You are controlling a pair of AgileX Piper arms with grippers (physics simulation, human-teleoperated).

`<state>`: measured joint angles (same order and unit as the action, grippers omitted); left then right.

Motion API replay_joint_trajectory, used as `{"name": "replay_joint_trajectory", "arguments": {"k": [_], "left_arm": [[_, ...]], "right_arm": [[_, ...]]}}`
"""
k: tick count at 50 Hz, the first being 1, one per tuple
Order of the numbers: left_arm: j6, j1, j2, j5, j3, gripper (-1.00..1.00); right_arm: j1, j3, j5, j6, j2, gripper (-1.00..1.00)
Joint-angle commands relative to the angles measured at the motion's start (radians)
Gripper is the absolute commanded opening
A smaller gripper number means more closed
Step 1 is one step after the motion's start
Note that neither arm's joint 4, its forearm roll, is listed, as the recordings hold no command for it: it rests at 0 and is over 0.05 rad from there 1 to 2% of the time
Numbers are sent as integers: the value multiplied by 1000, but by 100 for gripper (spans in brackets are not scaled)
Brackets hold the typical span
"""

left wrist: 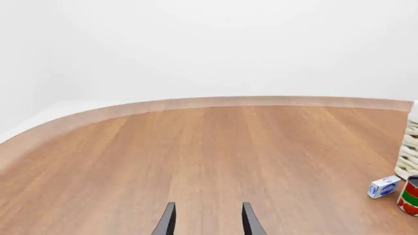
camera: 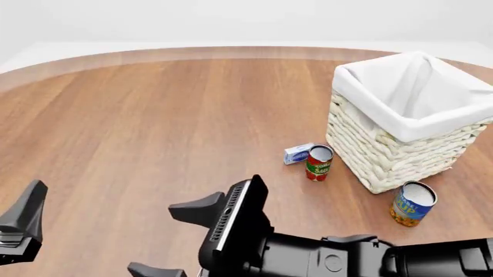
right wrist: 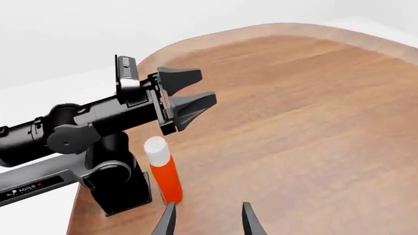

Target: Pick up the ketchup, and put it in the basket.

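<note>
The ketchup [right wrist: 164, 177], a red bottle with a white cap, stands upright beside the left arm's base in the right wrist view. It is hidden in the front view. My right gripper [right wrist: 209, 223] is open and empty, and the bottle stands just beyond one fingertip, outside the gap. In the front view the right gripper [camera: 154, 238] points left, low over the near table. My left gripper [right wrist: 195, 91] is open and holds nothing. Its fingertips [left wrist: 168, 221] hover over bare wood. The basket [camera: 385, 156], cream wicker with a white liner, stands at the right.
A red-and-green can [camera: 318, 163] and a small blue-and-white box [camera: 298, 153] sit just left of the basket. A blue-and-yellow can [camera: 412, 203] stands in front of it. The left arm's base [right wrist: 121, 188] is right beside the ketchup. The table's curved far edge [camera: 231, 53] runs behind.
</note>
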<state>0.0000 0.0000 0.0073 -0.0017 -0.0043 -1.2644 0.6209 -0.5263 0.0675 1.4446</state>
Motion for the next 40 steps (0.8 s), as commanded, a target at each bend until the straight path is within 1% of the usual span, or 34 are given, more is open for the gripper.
{"name": "replay_joint_trajectory", "arguments": {"k": [1, 19, 30, 31, 35, 40], "left_arm": [[0, 0, 0, 0, 0, 100], [0, 0, 0, 0, 0, 100], [0, 0, 0, 0, 0, 100], [0, 0, 0, 0, 0, 100], [0, 0, 0, 0, 0, 100], [0, 0, 0, 0, 0, 100]], "right_arm": [[-41, 62, 27, 24, 47, 100], [-98, 142, 35, 70, 123, 100], [-115, 167, 23, 124, 152, 100], [-121, 165, 16, 151, 151, 100], [-120, 177, 22, 150, 158, 100], [-124, 194, 22, 167, 176, 100]]}}
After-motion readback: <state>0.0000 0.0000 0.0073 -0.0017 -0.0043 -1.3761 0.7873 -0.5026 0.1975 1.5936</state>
